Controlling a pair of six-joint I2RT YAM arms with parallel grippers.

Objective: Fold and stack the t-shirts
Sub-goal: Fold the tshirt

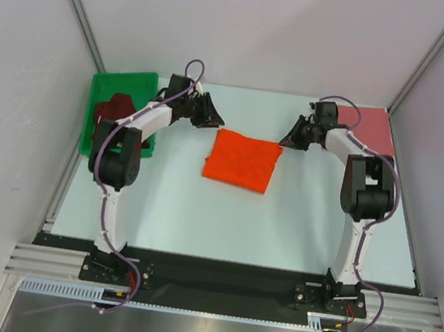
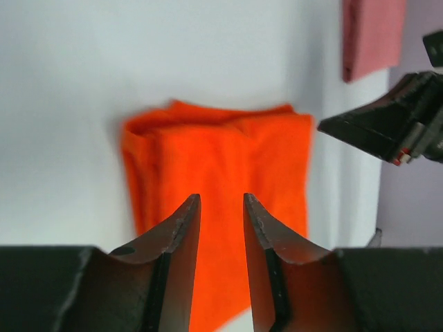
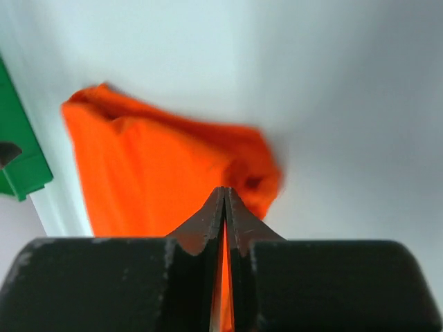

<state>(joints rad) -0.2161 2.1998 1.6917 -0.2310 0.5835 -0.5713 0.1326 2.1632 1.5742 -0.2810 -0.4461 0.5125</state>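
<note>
Orange t-shirt (image 1: 241,160) folded into a rough rectangle, flat on the table (image 1: 198,220), mid-table, between the two grippers. Left gripper (image 1: 211,120) spread partway, nothing between the fingers (image 2: 181,225); raised off the cloth, just beside the shirt's far-left corner, tips aimed toward it. Right gripper (image 1: 293,136) pressed together bar a hairline slit, pinching nothing; orange in the slit in the right wrist view is only cloth beyond. Sits just beside the shirt's far-right corner, clear of the fabric. Both sets of tips facing each other across the shirt's far edge, well apart. Pink t-shirt (image 1: 371,124) folded flat at the far-right table corner, behind the right wrist. Maroon t-shirt (image 1: 115,109) bunched inside the green bin (image 1: 131,82) at far left, partly hidden by the left arm.
</note>
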